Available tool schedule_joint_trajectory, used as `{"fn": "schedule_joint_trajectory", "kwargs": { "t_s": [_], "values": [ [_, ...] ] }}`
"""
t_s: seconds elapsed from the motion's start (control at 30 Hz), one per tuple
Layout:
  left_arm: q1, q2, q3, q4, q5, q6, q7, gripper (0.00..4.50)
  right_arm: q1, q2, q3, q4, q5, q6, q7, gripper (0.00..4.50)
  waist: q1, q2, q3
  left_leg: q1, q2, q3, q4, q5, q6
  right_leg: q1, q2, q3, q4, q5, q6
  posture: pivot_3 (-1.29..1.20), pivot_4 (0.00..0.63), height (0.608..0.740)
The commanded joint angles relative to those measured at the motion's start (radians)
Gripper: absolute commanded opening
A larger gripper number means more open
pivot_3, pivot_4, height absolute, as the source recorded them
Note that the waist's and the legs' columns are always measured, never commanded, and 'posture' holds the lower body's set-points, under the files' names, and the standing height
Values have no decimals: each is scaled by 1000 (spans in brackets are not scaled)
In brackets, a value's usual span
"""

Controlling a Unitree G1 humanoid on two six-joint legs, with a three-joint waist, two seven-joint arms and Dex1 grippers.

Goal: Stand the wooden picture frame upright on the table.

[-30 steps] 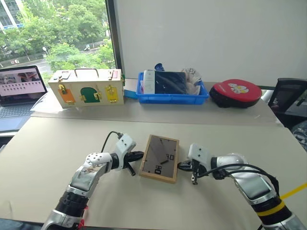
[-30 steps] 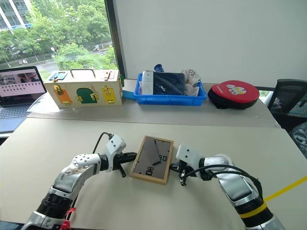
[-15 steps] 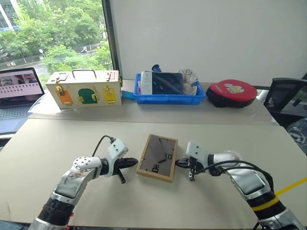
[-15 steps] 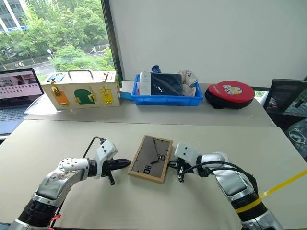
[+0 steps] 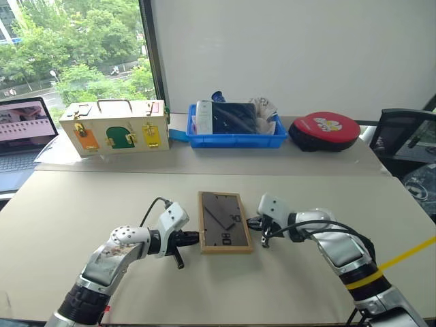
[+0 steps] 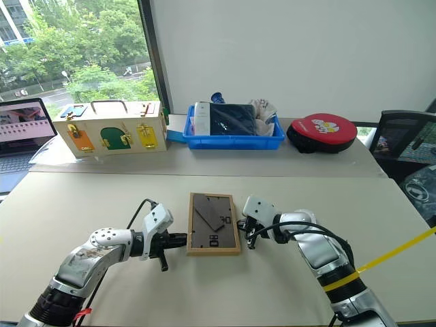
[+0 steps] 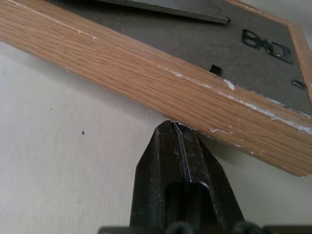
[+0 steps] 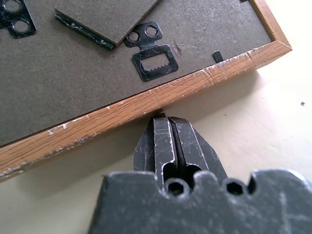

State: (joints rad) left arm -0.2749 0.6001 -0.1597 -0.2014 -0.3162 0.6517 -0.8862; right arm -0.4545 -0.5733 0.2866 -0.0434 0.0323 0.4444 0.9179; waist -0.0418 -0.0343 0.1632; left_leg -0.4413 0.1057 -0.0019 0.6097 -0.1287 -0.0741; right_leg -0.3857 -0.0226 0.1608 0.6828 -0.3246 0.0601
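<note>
The small rectangular light-wood picture frame lies flat, dark grey back upward, near the middle of the large beige matte desk, its hinged stand folded against the back. The left end effector has its two black fingers pressed together, holding nothing, its tip touching the frame's left long edge near the closer corner. The right end effector is likewise closed and empty, its tip against the opposite long edge beside the sawtooth hanger.

The step in hand looks like pinching the frame between the two closed tips so it can be turned square on the desk. To do it well, both tips should press inward evenly and at offset points along the edges; at present they sit slightly offset, which would tend to spin the frame on the desk. Contact is narrow on smooth wood, so slipping is the main risk. The stand likely needs swinging out before the frame can stay upright.
</note>
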Motion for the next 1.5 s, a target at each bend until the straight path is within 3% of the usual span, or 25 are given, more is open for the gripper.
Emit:
{"fn": "schedule_joint_trajectory", "kwargs": {
  "t_s": [0.03,0.2,0.33,0.47,0.57,0.73,0.93,1.03,1.27,1.47,1.5],
  "values": [
    [15,72,68,28,9,-37,-19,37,53,-67,-36,-8,14,42,31,0,3,0,0,0,0,0,0,0,0,0,0,0,0,0,0,0,150,704],
    [54,174,152,86,-15,-90,-89,37,79,-132,-103,-36,64,53,56,0,9,0,0,-1,0,0,-1,0,0,-1,0,0,-1,-1,-1,0,150,704],
    [41,182,208,96,-66,-52,-103,37,109,-131,-188,-87,210,105,122,0,13,0,0,-1,0,0,-1,0,0,-1,-1,0,-1,-2,1,0,150,704],
    [-38,117,321,28,-277,249,-20,37,136,-187,-253,-166,377,257,222,0,17,1,3,-5,0,0,-1,0,0,-4,-1,-1,-1,-2,1,0,150,704],
    [-75,100,399,-25,-442,417,-9,0,152,-249,-259,-215,443,313,279,794,20,0,4,-6,0,0,0,0,0,-4,-1,-1,-1,-1,1,0,150,704],
    [-116,119,434,1,-535,622,61,1477,94,-226,-309,-241,544,381,244,2497,0,0,4,-5,0,-1,-1,-1,1,-3,0,-2,-1,-3,3,0,150,704],
    [-93,104,484,-19,-619,772,131,3765,69,-248,-315,-249,594,425,233,4500,-2,-1,5,-5,0,-2,-1,-1,1,-3,-1,-3,-1,-1,-1,0,150,704],
    [-112,61,550,-20,-693,880,178,4424,71,-268,-307,-237,586,410,239,4500,2,-1,5,-6,-1,-3,-1,-1,1,-3,-1,-4,-1,-1,-1,0,150,704],
    [-146,-101,618,17,-768,963,397,4424,55,-270,-232,-132,388,165,195,4500,0,-1,5,-6,-2,-4,-1,-1,1,-3,-2,-5,-2,-1,-1,0,150,704],
    [-140,-95,626,64,-919,963,550,4424,33,-266,-209,-74,310,29,214,4500,-4,-1,5,-6,-2,-5,-1,-1,1,-3,-2,-5,-1,0,-2,0,150,704],
    [-140,-86,624,76,-939,963,571,4499,24,-262,-210,-62,307,19,214,4250,-4,-1,5,-6,-2,-5,-1,-1,1,-3,-2,-5,-1,0,-2,0,150,704]
  ]
}}
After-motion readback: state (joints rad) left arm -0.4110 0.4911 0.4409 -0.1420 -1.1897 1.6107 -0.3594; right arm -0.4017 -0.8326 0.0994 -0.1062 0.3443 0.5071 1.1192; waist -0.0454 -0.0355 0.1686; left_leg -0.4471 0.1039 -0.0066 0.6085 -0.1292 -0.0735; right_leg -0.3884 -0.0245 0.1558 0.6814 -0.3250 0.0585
